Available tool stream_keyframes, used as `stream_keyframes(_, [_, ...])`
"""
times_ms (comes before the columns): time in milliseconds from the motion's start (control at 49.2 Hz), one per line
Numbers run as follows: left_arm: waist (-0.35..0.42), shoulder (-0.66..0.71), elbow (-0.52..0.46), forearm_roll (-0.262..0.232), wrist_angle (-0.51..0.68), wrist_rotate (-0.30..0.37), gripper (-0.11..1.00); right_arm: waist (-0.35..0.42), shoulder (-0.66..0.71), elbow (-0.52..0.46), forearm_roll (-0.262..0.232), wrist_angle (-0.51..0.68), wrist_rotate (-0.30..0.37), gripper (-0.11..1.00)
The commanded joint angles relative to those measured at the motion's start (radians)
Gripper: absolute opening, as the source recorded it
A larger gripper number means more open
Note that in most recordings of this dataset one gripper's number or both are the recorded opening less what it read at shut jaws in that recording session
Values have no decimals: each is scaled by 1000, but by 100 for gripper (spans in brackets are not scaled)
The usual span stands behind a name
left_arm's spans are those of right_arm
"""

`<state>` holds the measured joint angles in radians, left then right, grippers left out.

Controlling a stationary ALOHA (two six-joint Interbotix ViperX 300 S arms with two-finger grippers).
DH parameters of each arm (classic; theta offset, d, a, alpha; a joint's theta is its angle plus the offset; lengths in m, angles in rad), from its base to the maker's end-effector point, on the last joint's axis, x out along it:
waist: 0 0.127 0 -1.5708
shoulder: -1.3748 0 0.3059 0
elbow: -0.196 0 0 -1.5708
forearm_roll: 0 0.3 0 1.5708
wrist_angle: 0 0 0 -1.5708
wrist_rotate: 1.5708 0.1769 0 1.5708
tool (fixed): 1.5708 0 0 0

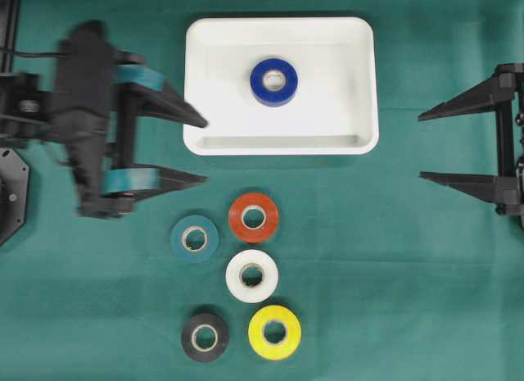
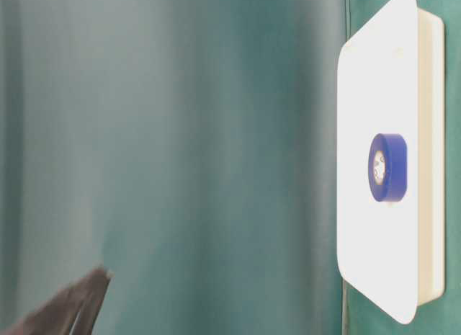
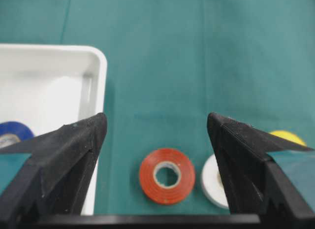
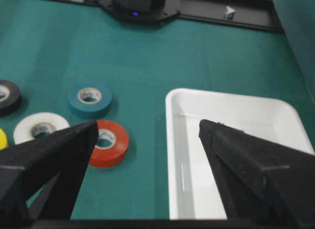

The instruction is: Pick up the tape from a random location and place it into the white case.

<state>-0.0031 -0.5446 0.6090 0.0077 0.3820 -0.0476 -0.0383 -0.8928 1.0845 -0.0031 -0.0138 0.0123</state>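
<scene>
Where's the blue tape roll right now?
In the overhead view the blue tape roll lies flat inside the white case, near its middle, apart from the walls. The red roll is the nearest loose roll, on the cloth below the case.

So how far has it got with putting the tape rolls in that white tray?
One roll looks done: the blue tape lies inside the white tray. Nothing is in hand; the left pincer and the right pincer are both open and empty. Five rolls are left on the cloth: red, teal, white, black and yellow.
</scene>
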Motion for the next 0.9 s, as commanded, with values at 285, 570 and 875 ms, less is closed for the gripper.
stream_keyframes(285, [18,-264,230,0,-169,0,80,-2,-6,-26,-3,14,-2,93])
stream_keyframes(570, [26,-357,376,0,-270,15,80,0,-15,3,-3,12,-5,93])
stream_keyframes(875, [26,-413,522,-3,-397,80,80,0,-20,54,-3,-2,-2,93])
